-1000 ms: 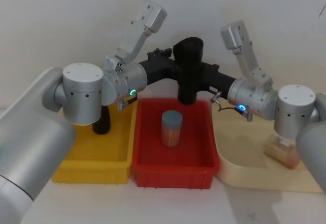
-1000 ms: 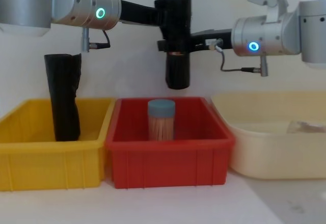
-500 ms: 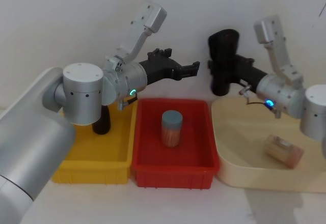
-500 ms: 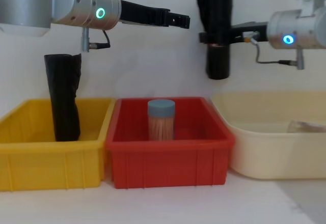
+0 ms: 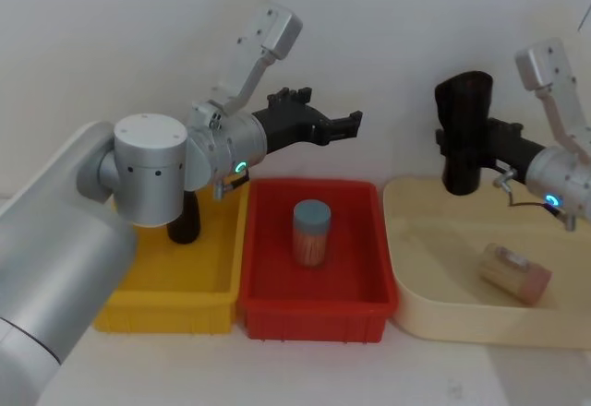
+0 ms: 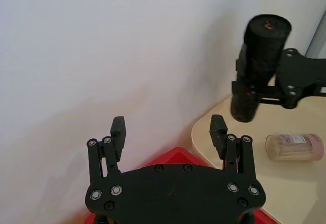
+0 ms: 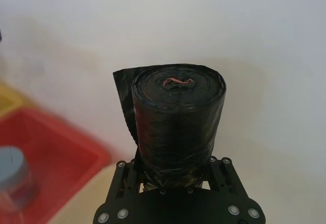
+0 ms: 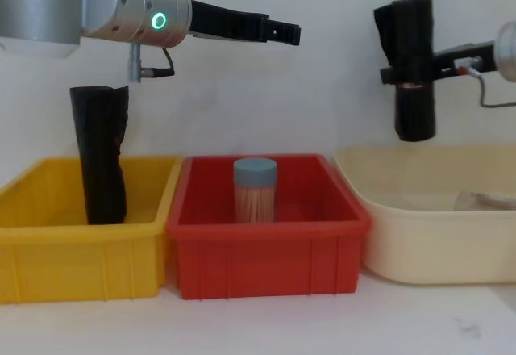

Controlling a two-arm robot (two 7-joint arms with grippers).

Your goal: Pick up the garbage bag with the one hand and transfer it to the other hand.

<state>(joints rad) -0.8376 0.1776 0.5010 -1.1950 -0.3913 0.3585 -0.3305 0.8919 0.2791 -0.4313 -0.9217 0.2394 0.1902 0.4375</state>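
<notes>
A black rolled garbage bag (image 5: 464, 129), its long axis upright, hangs in the air above the left part of a cream oval plastic tray (image 5: 434, 318), clamped across its middle by the right gripper (image 5: 480, 143), the slim black two-finger hand with the blue ring light. The roll lies well to the right of the left gripper (image 5: 349, 122), the black two-finger hand with the green ring light, whose fingers (image 6: 219, 131) stand spread and empty high over a red plastic bin (image 5: 314, 309). By this showing the handover looks complete, and nothing stands between roll and tray below. A blue-lidded jar of toothpicks (image 5: 311, 232) stands in the red bin; another jar (image 5: 515, 274) lies on its side in the tray; a second black roll (image 8: 98, 161) stands upright in a yellow plastic bin (image 8: 72, 270) at far left.
</notes>
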